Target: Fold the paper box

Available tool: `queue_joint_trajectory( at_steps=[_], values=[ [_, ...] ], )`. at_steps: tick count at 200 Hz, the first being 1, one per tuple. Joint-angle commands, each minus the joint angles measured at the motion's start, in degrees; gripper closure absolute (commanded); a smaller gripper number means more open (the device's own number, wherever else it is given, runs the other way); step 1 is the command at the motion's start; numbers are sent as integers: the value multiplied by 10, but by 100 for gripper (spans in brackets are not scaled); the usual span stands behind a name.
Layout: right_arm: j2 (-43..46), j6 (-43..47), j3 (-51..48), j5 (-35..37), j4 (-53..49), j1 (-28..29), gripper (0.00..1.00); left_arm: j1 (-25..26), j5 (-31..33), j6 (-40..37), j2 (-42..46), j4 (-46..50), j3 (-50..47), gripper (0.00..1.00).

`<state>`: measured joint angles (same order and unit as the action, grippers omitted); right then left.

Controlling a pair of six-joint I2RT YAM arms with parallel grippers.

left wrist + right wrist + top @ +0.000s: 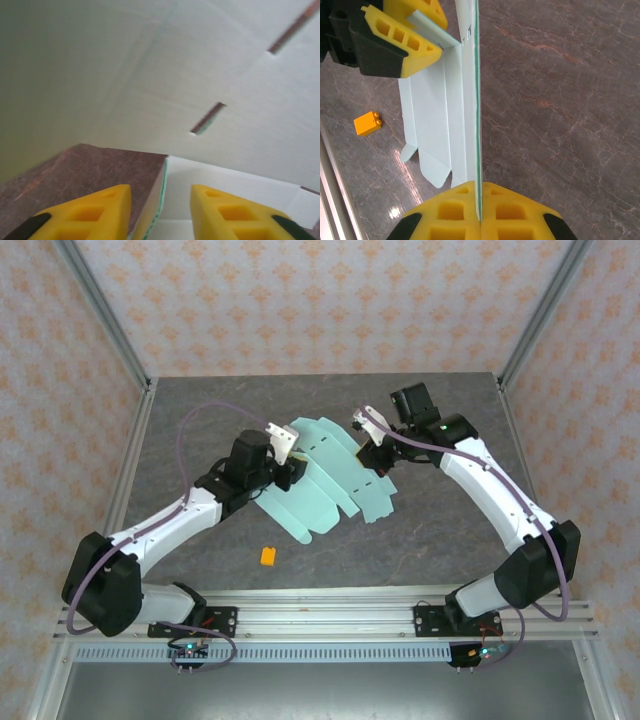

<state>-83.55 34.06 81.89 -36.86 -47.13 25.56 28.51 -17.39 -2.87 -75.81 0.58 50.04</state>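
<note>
The paper box (330, 490) is a pale mint-teal die-cut sheet of thin card, not yet formed into a box, with creased panels, rounded flaps and two narrow slots. It lies near the middle of the table (450, 530). Its near part rests flat on the surface, while one long panel stands upright on edge, white inside, its edge pinched in the right claw (479, 200).
</note>
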Motion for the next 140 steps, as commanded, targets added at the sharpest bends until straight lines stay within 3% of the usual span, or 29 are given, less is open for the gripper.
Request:
queue_joint_trajectory(
  at_steps=[1, 90, 114, 140],
  values=[
    [-9, -29, 29, 9, 12, 0, 100, 4, -65, 11, 17, -40, -12, 68],
    [-43, -69, 61, -3, 5, 0, 100, 9, -182, -15, 27, -61, -26, 69],
    [-57, -73, 78, -5, -8, 1, 100, 9, -216, -39, 17, -24, -6, 69],
    [-67, -72, 89, -11, -19, 1, 100, 10, -211, -66, 2, 36, 27, 69]
  ],
)
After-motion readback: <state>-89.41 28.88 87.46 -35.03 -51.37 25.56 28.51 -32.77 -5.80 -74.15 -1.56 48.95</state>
